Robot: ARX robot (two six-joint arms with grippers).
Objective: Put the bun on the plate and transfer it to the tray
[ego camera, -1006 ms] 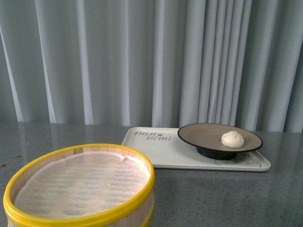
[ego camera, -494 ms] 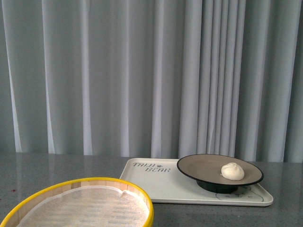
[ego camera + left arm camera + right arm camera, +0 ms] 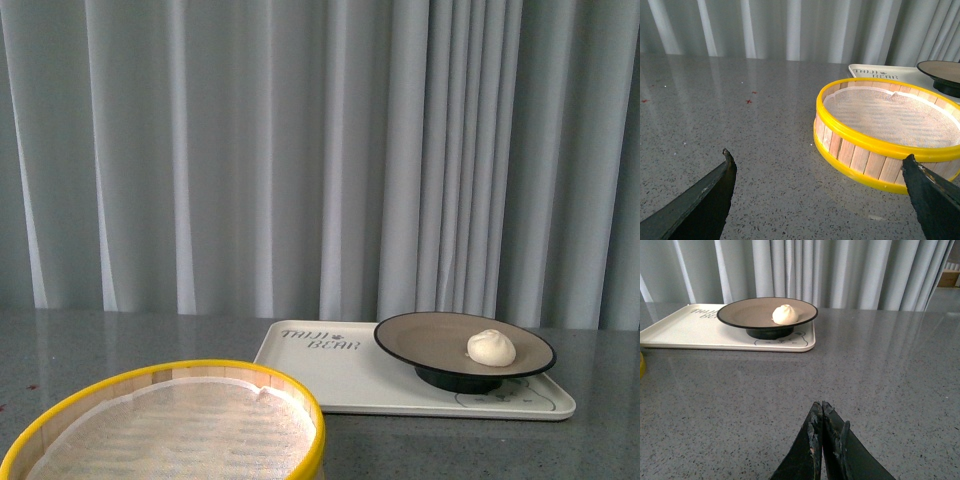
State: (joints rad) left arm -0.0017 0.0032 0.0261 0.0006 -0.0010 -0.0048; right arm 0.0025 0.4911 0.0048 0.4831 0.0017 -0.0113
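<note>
Front view: the bun (image 3: pixel 491 347) sits on the plate (image 3: pixel 430 339), toward its right side, and the plate stands on the right half of the tray (image 3: pixel 330 375) — lettering on the tray's left end is bare. Nearer the camera, the yellow-rimmed steamer basket (image 3: pixel 160 425) holds only its white liner. Neither arm shows here. At the wrists: the left gripper (image 3: pixel 822 200) hangs over the grey table (image 3: pixel 715 125) beside the basket, jaws spread wide, holding nothing — the right gripper (image 3: pixel 822 412) has its fingers pressed together, well short of the tray.
</note>
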